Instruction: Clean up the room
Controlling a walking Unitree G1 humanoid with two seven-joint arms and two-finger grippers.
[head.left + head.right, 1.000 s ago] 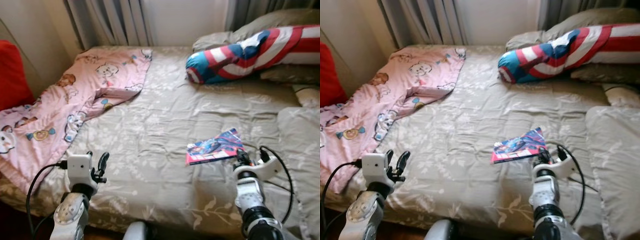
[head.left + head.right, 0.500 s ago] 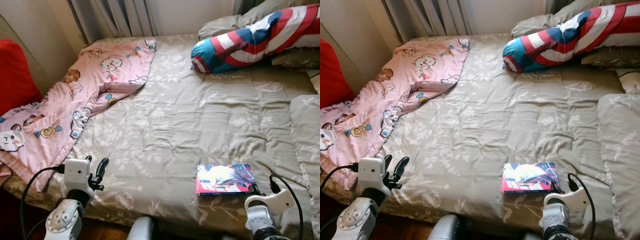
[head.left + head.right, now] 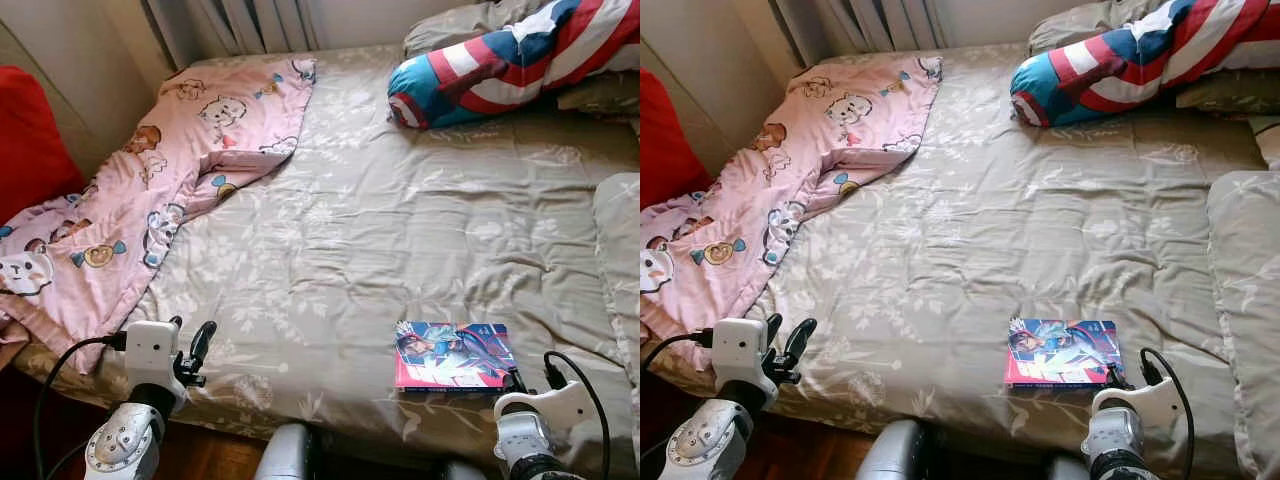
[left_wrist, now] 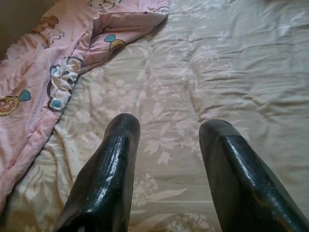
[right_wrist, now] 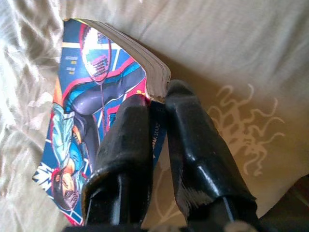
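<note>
book point(image 3: 455, 355): flat on the bed point(image 3: 400, 230) near the front edge, cover up, long axis running side to side along that edge
right pincer point(image 5: 157, 108): clenched on the book's corner, one finger over the cover, one under
left pincer point(image 4: 169, 133): fingers spread, nothing in it, hanging over the bed's front left corner
around: pink blanket point(image 3: 150, 190) draped over the left side, striped pillow point(image 3: 510, 60) at the head, well apart from the book
</note>
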